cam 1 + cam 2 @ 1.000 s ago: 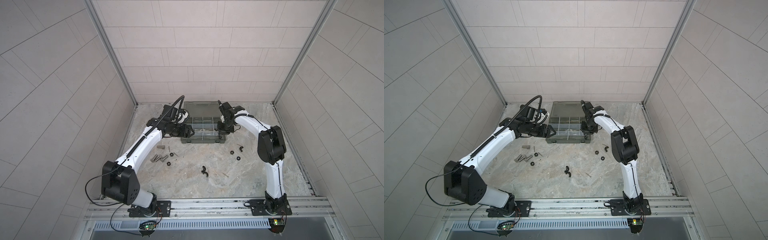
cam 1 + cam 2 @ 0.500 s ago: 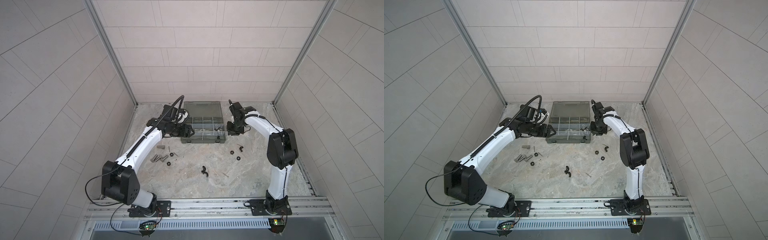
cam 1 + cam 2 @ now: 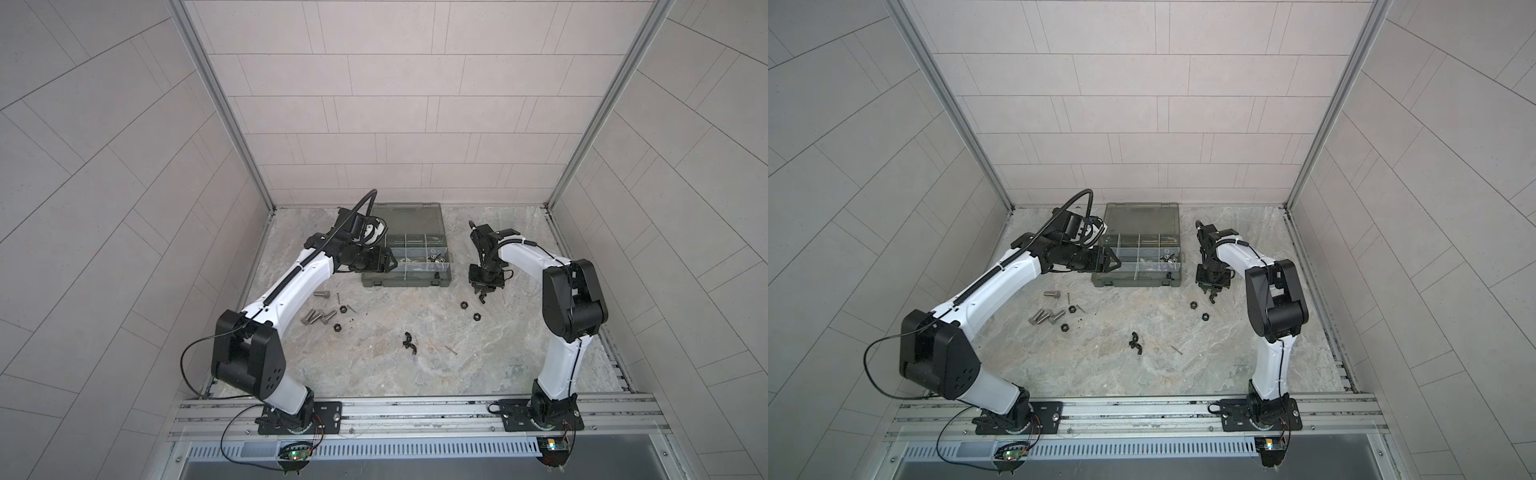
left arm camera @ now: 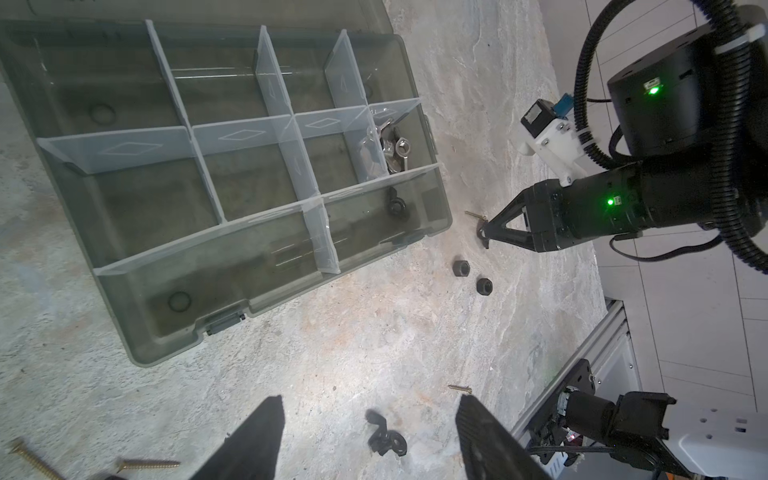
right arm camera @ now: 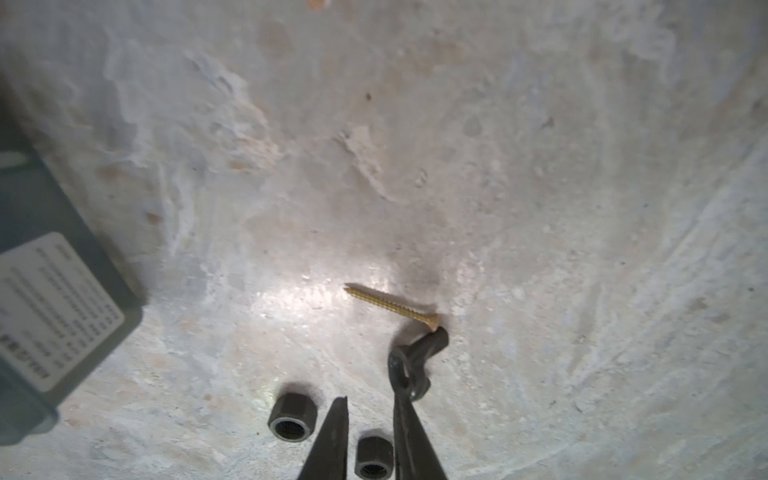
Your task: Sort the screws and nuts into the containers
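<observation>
Pale tiled walls (image 3: 395, 104) close the cell on three sides. The bench (image 3: 415, 374) is a grey marbled slab, with a metal rail (image 3: 415, 411) along the lower edge in both top views.

I count one organizer case (image 3: 405, 281) at upper centre, its lid laid open toward the back wall. Loose on the bench are:
- four silver bolts (image 3: 321, 294), left of centre;
- four hex nuts (image 3: 464, 305), two left and two right;
- four thin screws (image 3: 451, 349).

A dark wing-nut cluster (image 3: 409, 338) lies at lower centre; whether it is one piece or two I cannot tell.

Inside the case, silver wing nuts (image 4: 390, 149) sit in one compartment at its right end. A single black wing nut (image 4: 395, 203) sits in the next.

My left pincer (image 4: 369, 401) hovers at the case's left end, jaws wide apart, holding nothing. My right pincer (image 5: 373, 409) points down at the bench right of the case. Its jaws are narrowly parted with nothing between them. A stray wing nut (image 5: 417, 361) touches one fingertip, and a brass screw (image 5: 390, 305) lies just beyond it.
</observation>
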{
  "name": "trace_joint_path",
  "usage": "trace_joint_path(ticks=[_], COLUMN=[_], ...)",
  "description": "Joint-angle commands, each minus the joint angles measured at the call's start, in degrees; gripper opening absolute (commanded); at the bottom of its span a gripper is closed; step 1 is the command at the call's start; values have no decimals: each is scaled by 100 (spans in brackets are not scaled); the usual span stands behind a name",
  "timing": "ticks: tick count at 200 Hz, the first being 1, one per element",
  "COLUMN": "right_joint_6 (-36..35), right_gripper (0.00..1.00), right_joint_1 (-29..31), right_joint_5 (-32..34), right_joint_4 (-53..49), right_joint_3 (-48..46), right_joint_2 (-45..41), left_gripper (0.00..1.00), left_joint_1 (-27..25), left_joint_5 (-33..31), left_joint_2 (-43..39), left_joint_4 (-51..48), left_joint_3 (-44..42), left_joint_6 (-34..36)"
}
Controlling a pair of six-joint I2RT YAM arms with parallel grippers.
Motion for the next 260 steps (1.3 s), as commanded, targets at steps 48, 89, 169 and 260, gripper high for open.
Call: trace_joint_path(ticks=[48,89,169,260], right_joint_6=[33,90,185,204], right_gripper=[21,21,21,8], right_joint_1=[-221,-264,-324,-333], right_joint_5=[42,-60,-207,-302], right_joint_4=[170,372,610,592], right_joint_3=[-380,-436,-495,-439], right_joint_2=[-283,-80,93,254], left_gripper=[72,72,72,72], left_joint_1=[-103,-96,-101,-100], left_joint_5=[-71,-152,-268,-293], left_joint_2=[43,53,84,178], left_joint_4=[55,-55,-286,-410], left_joint_3=[152,152,248,345], left_joint_6=[-36,27,193,282])
